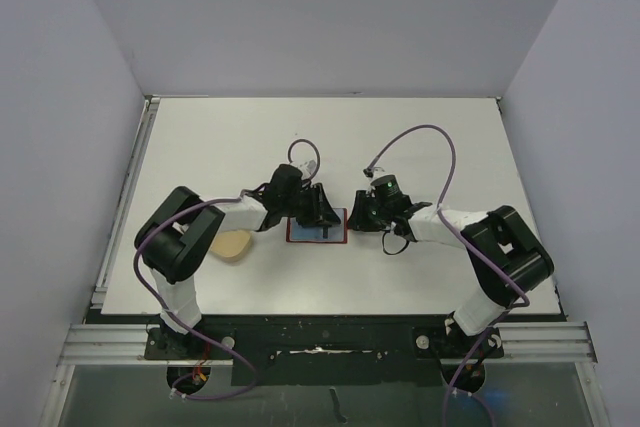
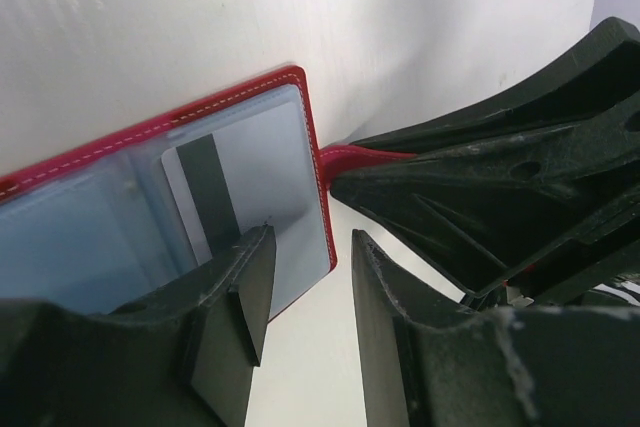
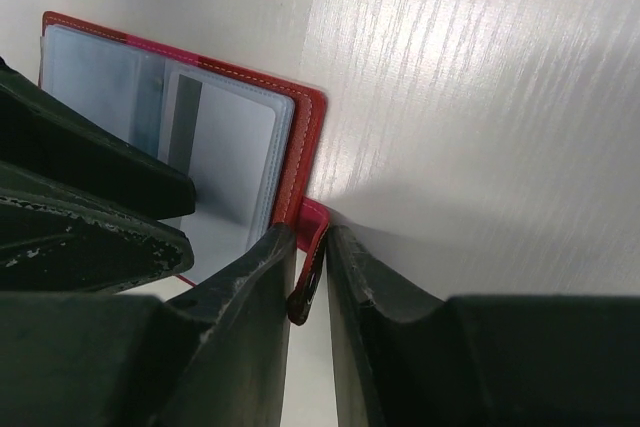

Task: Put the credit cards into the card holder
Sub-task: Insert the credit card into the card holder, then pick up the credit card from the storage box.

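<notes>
At the middle of the white table [image 1: 400, 137], the red wallet [image 1: 336, 229] lies open and flat between my two claws. My left claw [image 2: 312, 247] is spread, one finger [image 2: 250, 277] resting on the clear sleeve [image 2: 290, 147] that holds a pale striped card [image 2: 250, 172]. My right claw [image 3: 310, 247] straddles the wallet's snap tab [image 3: 305, 292]; I cannot tell whether it is clamped.

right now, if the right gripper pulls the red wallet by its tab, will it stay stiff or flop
Probably floppy: the snap tab between the fingers of the right gripper curves away from the card holder. Likely light, since it looks thin and lies flat. Its clear sleeves look glossy, so the card might slide.
</notes>
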Available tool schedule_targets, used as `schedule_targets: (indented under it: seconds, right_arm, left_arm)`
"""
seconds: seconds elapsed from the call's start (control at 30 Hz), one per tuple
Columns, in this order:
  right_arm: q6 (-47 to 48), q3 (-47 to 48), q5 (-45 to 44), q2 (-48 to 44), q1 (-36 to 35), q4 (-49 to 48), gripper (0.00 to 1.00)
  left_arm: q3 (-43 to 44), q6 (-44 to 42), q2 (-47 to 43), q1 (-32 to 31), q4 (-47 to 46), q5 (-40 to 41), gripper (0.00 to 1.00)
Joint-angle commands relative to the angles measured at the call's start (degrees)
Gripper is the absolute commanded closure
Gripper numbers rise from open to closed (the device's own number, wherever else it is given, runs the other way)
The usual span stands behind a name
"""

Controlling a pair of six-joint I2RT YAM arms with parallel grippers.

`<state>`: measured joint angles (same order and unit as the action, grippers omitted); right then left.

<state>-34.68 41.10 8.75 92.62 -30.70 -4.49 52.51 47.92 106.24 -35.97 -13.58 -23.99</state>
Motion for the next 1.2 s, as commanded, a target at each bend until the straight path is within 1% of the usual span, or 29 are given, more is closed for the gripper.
schedule_targets:
  seconds: [0.0, 0.1, 0.27, 0.37, 0.43, 0.57, 0.67, 0.77, 0.87, 1.03, 1.07, 1.17]
  right_arm:
    - [1.88, 0.39, -2.15, -1.27, -0.23, -0.25, 0.79]
    - [2.47, 0.06, -3.26, -2.69, 0.62, 0.78, 0.80]
    - [2.97, -0.14, -3.85, -4.37, 1.61, 2.13, 0.81]
    - [3.02, -0.23, -3.94, -5.29, 1.79, 2.54, 0.81]
    - [2.96, -0.23, -4.16, -6.19, 1.78, 2.93, 0.81]
    - [2.66, 0.17, -4.67, -7.82, 1.80, 4.02, 0.80]
    - [2.41, 0.46, -4.58, -9.30, 1.74, 4.74, 0.71]
    - [1.85, 0.63, -4.18, -11.54, 1.65, 5.68, 0.57]
    - [1.84, 1.20, -3.25, -14.21, 1.69, 6.98, 0.47]
    - [2.42, 2.47, -3.05, -18.96, 1.69, 9.05, 0.39]
    - [2.61, 2.86, -2.91, -19.71, 1.69, 9.52, 0.35]
    - [2.77, 3.59, -2.84, -21.69, 1.69, 10.29, 0.29]
  left_arm:
    - [1.92, 0.55, -0.52, -0.23, -3.17, -0.67, 0.66]
    - [2.10, -0.47, -2.24, -0.15, -1.53, 0.13, 0.65]
    - [3.97, -4.85, -6.32, 0.15, 5.75, 3.42, 0.60]
    - [4.72, -7.74, -9.84, 0.90, 11.10, 6.16, 0.53]
    - [5.36, -10.30, -12.51, 1.61, 15.25, 8.62, 0.51]
    - [7.43, -17.23, -17.99, 3.20, 24.50, 14.31, 0.42]
    - [9.01, -22.52, -22.36, 4.90, 31.60, 20.83, 0.40]
    - [10.00, -27.43, -26.05, 6.78, 37.18, 27.34, 0.40]
    - [9.95, -32.95, -29.67, 8.04, 41.02, 33.77, 0.40]
    - [8.35, -41.58, -33.85, 9.98, 43.90, 40.68, 0.40]
    - [7.25, -43.37, -34.38, 10.17, 43.79, 42.02, 0.40]
    - [4.71, -46.25, -35.13, 10.52, 43.24, 45.91, 0.40]
